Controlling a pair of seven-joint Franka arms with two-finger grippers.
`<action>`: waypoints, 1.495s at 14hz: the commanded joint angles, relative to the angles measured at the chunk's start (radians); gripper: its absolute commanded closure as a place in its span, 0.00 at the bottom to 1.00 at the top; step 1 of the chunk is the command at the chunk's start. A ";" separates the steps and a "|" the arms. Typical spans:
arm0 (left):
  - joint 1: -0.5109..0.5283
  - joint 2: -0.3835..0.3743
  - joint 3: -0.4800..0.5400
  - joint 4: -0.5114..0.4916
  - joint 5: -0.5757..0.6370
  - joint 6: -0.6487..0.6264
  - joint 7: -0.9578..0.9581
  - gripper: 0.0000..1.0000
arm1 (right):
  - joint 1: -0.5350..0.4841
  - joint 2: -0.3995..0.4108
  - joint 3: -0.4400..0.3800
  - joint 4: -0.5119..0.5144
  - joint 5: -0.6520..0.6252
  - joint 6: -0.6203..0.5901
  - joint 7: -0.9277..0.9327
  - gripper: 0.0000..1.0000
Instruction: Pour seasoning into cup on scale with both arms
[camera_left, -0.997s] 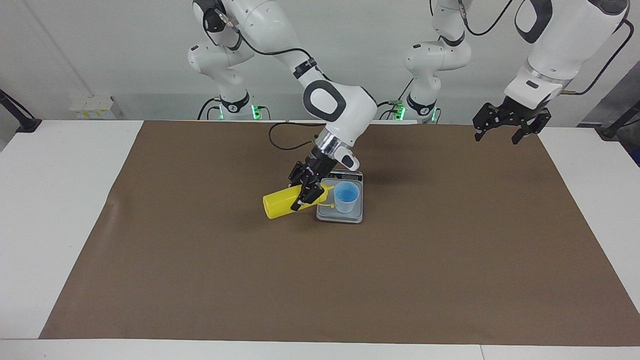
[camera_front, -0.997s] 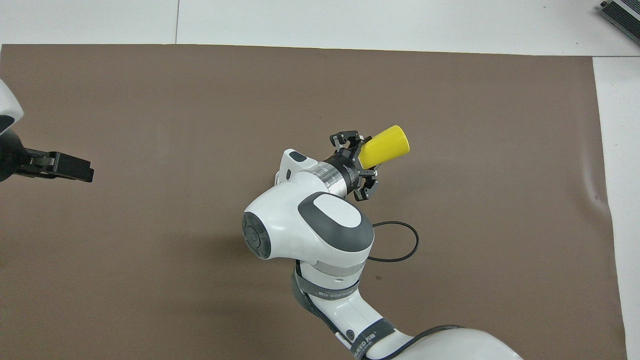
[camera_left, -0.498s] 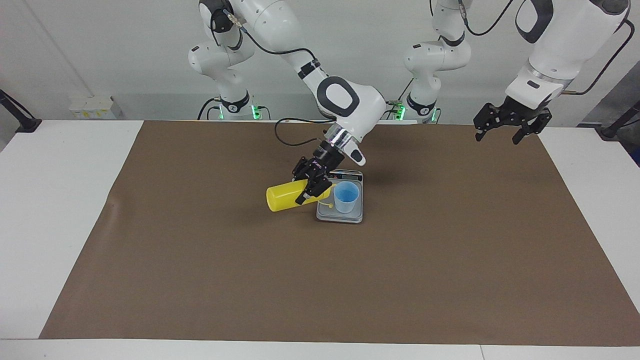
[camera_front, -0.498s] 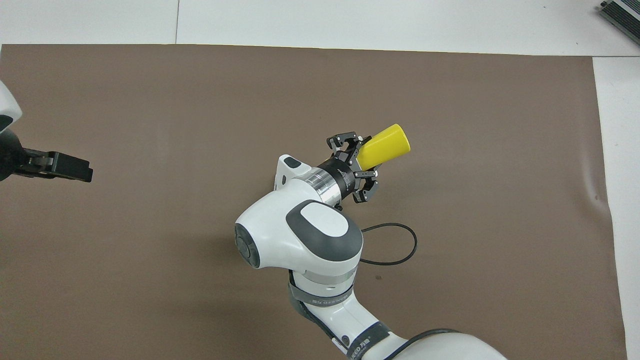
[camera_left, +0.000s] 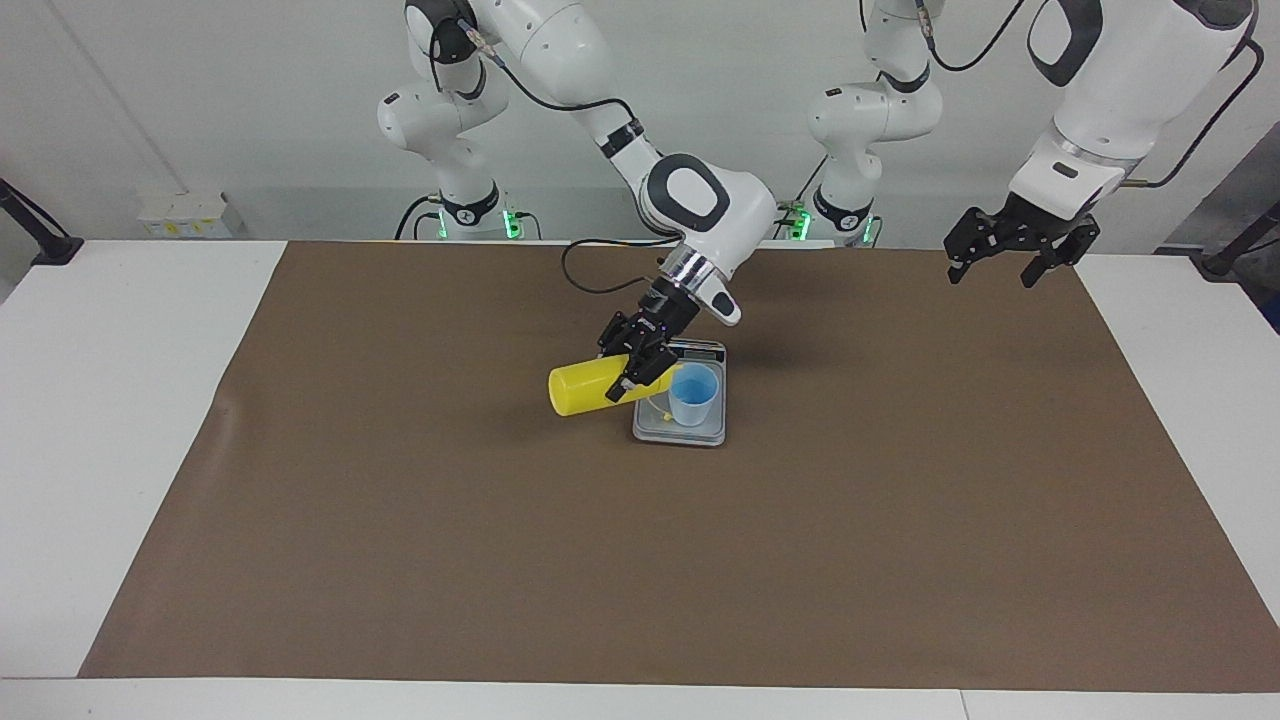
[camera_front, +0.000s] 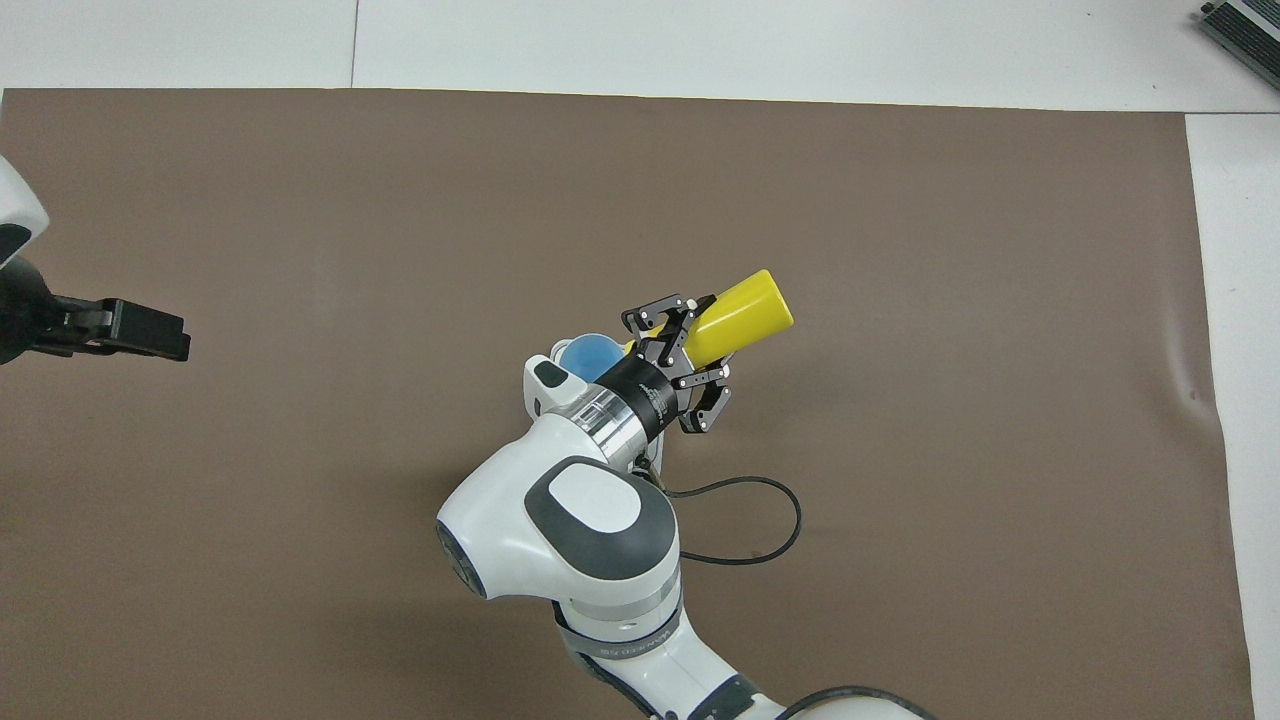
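The seasoning (camera_left: 585, 387) bottle looks like smooth yellow plastic, faintly glossy – the cup (camera_left: 693, 394) is pale blue plastic. The scale (camera_left: 650, 427) has a dull silver-grey finish. A matt brown paper-like sheet (camera_left: 900, 520) covers the smooth white counter (camera_left: 110, 400).

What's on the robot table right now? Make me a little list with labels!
bottle: yellow seasoning bottle, tipped on its side in the air, nozzle end toward the cup
cup: blue cup, upright on the scale
scale: grey scale, mid-table on the brown mat
right tool: right tool shut on the bottle
left tool: left tool open, empty, waiting above the left arm's end of the table
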 joint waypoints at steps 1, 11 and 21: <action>-0.019 -0.011 0.014 -0.012 0.001 0.014 -0.013 0.00 | -0.006 -0.017 0.006 -0.016 -0.042 -0.016 0.017 1.00; -0.019 -0.011 0.012 -0.012 0.001 0.012 -0.013 0.00 | -0.032 -0.059 0.009 0.006 -0.032 0.005 0.052 1.00; -0.008 -0.011 0.017 -0.012 0.001 0.006 -0.022 0.00 | -0.278 -0.217 0.009 0.000 0.529 0.197 0.030 1.00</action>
